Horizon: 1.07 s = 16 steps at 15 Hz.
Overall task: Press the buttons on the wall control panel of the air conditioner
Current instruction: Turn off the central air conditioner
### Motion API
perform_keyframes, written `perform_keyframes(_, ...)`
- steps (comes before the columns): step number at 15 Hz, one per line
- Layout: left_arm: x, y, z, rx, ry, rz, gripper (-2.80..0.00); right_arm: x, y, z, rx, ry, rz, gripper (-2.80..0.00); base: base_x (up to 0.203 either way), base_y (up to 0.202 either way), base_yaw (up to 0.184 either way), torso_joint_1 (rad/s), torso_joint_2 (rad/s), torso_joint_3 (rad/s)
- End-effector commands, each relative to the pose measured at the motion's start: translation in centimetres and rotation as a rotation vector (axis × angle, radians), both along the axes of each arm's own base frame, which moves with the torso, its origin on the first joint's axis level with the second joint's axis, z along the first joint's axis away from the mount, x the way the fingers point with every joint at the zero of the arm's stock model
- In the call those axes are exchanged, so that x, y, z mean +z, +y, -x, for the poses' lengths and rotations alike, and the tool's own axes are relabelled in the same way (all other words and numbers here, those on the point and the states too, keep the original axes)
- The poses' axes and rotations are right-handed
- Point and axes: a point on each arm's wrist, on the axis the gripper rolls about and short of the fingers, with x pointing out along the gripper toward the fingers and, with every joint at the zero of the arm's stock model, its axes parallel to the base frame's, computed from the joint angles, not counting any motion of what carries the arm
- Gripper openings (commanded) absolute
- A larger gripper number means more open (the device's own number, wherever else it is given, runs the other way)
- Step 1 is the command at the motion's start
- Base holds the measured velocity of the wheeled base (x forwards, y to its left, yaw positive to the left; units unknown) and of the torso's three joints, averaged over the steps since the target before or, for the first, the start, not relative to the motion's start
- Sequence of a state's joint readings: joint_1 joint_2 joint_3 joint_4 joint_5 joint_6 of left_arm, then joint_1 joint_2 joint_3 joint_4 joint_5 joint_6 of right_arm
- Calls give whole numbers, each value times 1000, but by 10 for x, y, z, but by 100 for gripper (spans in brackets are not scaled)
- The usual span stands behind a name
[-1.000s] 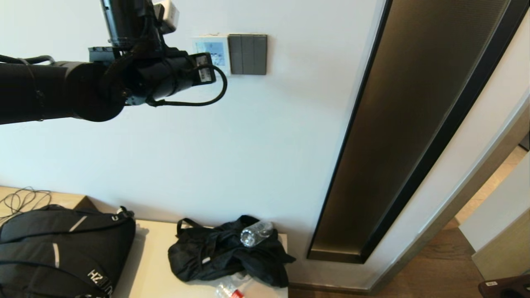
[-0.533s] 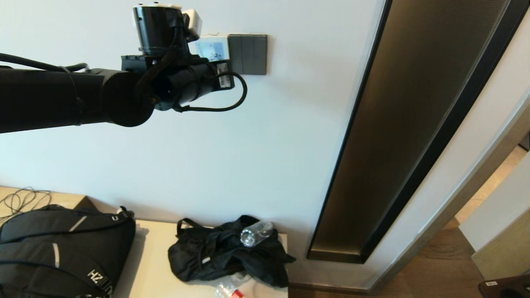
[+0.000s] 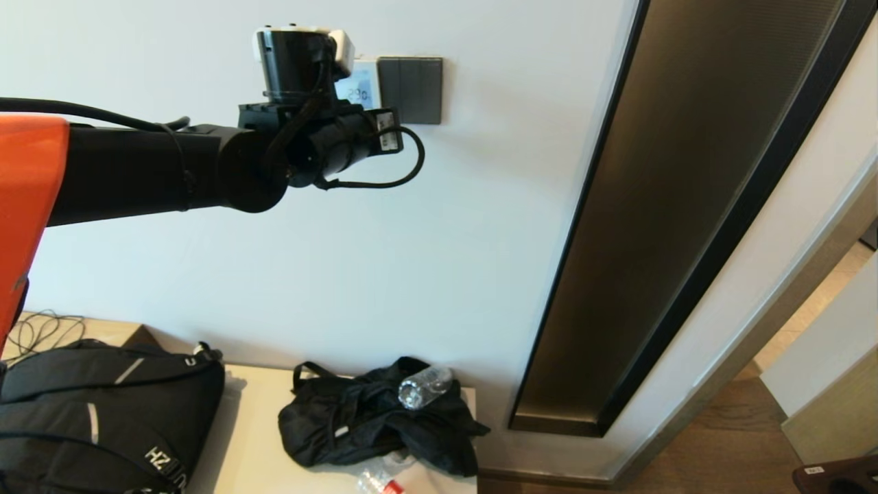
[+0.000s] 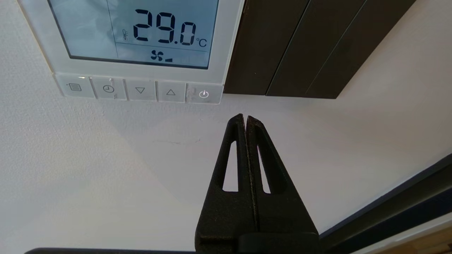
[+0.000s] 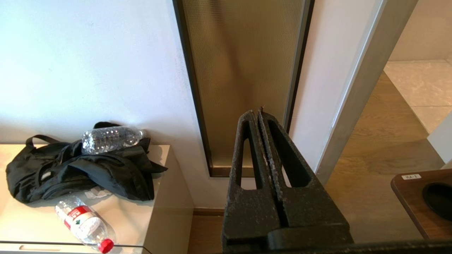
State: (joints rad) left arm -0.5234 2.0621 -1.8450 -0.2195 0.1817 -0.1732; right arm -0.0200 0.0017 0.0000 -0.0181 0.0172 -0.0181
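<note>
Beside the grey switch plate (image 4: 303, 46), closed left gripper (image 4: 244, 118) nears buttons (image 4: 141, 91).

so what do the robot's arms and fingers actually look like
The left arm is a thick matte black tube with an orange section nearest the body, a black cable looping off the wrist, a white label and a white-topped black cylinder above. The left gripper has two black wedge-shaped fingers with long slots and a rough texture. The right gripper looks the same, its fingers scuffed pale.
</note>
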Motion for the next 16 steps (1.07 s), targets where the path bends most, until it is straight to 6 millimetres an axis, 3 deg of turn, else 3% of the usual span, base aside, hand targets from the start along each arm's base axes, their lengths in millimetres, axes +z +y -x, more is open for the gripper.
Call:
perform_keyframes(1,2,-1,-3,3,-9,7,-280,0,0,0,1,1,0,-280,0,0,0,0,0,0)
perform_keyframes(16,-5,3,-15,24,-3,4,-280,0,0,0,0,0,0,-280,0,0,0,0,0,0)
